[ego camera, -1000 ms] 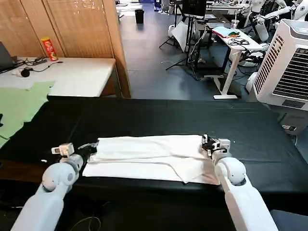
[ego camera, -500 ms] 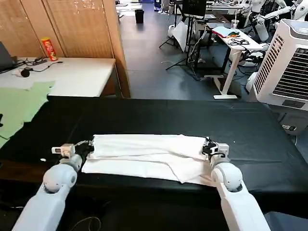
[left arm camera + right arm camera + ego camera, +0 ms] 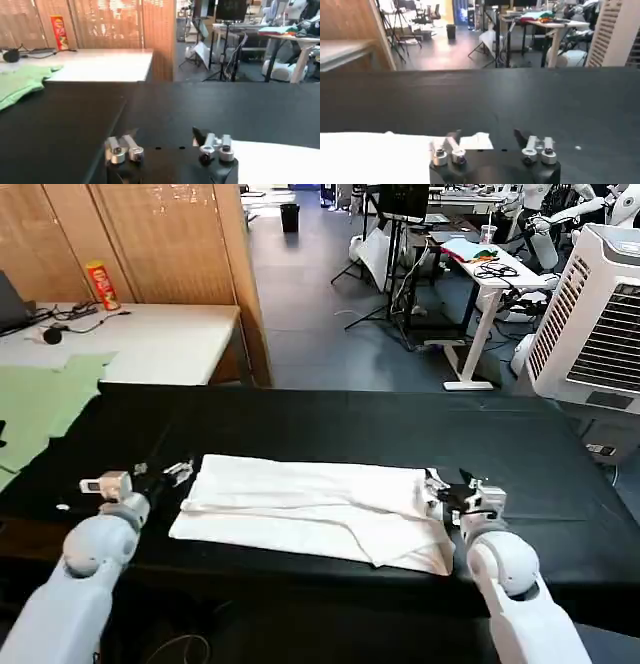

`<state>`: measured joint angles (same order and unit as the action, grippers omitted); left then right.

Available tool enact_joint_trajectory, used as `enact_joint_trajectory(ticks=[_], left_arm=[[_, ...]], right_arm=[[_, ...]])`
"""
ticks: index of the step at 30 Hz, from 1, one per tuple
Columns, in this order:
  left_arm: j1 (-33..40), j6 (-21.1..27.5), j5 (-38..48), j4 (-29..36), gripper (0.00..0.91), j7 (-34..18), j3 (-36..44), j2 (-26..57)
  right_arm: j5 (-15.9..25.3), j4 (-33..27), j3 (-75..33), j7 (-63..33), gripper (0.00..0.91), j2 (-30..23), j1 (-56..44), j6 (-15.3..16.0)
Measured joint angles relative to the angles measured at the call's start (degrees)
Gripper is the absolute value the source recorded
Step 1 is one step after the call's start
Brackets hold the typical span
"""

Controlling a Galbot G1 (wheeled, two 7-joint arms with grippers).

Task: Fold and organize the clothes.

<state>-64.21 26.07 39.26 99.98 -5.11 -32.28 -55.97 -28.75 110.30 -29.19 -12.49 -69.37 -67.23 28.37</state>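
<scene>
The white T-shirt (image 3: 310, 499) lies folded into a long band across the near part of the black table (image 3: 350, 424). My left gripper (image 3: 165, 473) is open just off the band's left end, with bare black tabletop between its fingers (image 3: 164, 135). From that wrist the shirt's edge (image 3: 280, 160) shows off to one side. My right gripper (image 3: 445, 489) is open at the band's right end. Between its spread fingers (image 3: 486, 136) lies a small white corner of the shirt (image 3: 477, 141), and the rest of the shirt (image 3: 370, 155) spreads beside it.
A pale green cloth (image 3: 40, 409) hangs over the table's far left corner. Behind it stands a white desk (image 3: 150, 339) with a red can (image 3: 102, 284). A white air cooler (image 3: 595, 314) stands at the right. The far half of the black table is bare.
Both grippers have let go of the shirt's ends. The left one drew back leftward and the right one shifted a little right. The folded band lies flat, its left end slightly farther from the near edge.
</scene>
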Motion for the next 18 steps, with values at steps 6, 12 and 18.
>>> enact_joint_trajectory(ticks=[6,12,18], left_arm=[[-5.39,0.2,1.26,5.55,0.878,-0.27,-1.61,-2.07],[-10.0,-0.69,0.09,7.44,0.878,0.02,-1.95,-4.79],[-12.44,-2.32,-5.37,7.48,0.8,1.27,-1.43,-6.77]], right_arm=[[-0.83,6.12,-2.03,0.24,0.878,-0.14,-3.55,-0.28],[-1.06,10.02,-3.54,0.42,0.878,0.02,-6.44,-0.28],[-1.06,11.98,-3.69,0.51,0.878,-0.09,-7.59,-0.29]])
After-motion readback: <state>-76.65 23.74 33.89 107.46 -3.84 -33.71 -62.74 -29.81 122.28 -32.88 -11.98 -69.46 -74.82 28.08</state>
